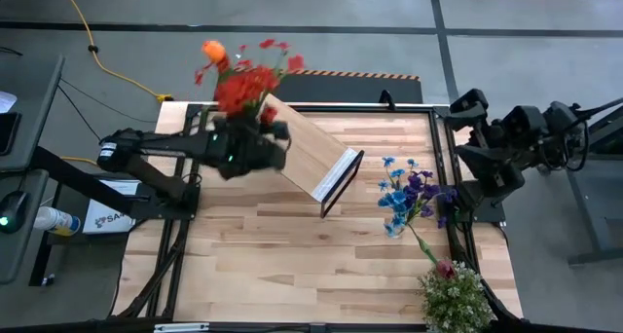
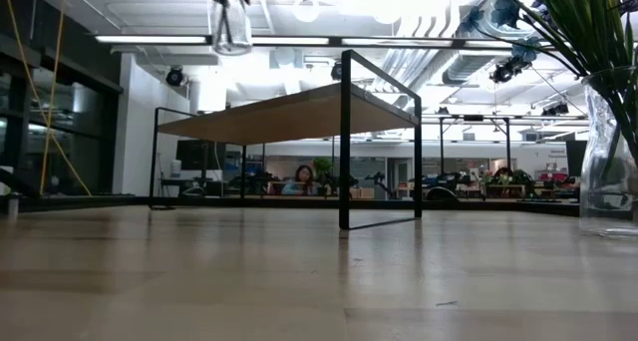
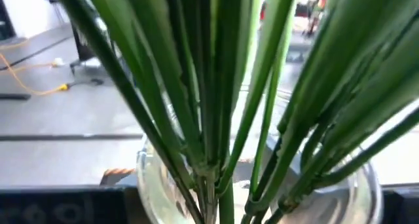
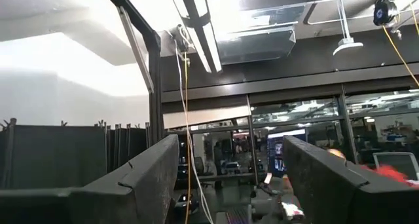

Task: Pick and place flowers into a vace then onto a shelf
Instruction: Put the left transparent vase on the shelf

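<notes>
The left gripper (image 1: pixel 243 143) holds a vase (image 2: pixel 230 22) of red flowers (image 1: pixel 248 80) above the shelf (image 1: pixel 310 146), not yet placed; the right gripper (image 1: pixel 465 119) waits spread.

You have a light wood table (image 1: pixel 292 245) edged by a black frame. On it the shelf (image 1: pixel 313 148) stands on its thin black legs near the far middle, turned at an angle to the table's edges. Toward your right edge a clear vase (image 2: pixel 608 162) of blue and purple flowers (image 1: pixel 409 197) stands, with a bushy green plant (image 1: pixel 455 299) at the near right corner.
</notes>
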You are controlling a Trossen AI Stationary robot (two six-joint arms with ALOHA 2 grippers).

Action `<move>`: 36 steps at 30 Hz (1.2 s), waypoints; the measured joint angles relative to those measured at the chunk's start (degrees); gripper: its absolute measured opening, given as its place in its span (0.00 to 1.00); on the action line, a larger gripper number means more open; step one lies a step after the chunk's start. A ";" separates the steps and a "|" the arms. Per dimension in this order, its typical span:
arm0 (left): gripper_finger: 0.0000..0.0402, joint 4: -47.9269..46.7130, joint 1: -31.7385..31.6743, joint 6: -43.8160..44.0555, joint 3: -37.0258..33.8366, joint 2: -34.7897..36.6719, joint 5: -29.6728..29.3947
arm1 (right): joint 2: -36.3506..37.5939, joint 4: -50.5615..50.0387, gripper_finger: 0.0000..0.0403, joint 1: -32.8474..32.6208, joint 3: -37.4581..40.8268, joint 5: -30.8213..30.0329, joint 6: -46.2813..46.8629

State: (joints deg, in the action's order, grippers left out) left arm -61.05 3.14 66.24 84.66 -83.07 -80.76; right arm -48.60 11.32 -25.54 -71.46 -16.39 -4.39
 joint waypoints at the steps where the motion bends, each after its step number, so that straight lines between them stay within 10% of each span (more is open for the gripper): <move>1: 0.49 4.25 -1.72 -4.95 0.00 0.00 1.91 | 0.00 -0.15 0.65 0.00 0.00 -0.02 -0.39; 6: 0.49 20.63 -10.08 -22.51 0.09 -0.61 11.63 | -0.02 -0.46 0.65 0.00 0.00 -0.20 -0.76; 14: 0.49 22.69 -16.86 -25.51 0.09 -4.76 17.48 | -0.02 -1.26 0.65 0.00 0.00 -0.19 -0.63; 23: 0.49 11.29 -17.48 -15.22 -0.76 -8.53 15.55 | -0.02 -1.55 0.65 0.00 0.00 -0.19 -0.67; 36: 0.49 18.23 -17.27 -3.26 -13.99 -5.44 10.54 | 0.00 -2.55 0.65 0.00 0.00 -2.33 -1.98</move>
State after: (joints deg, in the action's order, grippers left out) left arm -42.82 -14.13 62.98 70.67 -88.51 -70.22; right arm -48.60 8.77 -25.54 -71.47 -18.72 -6.36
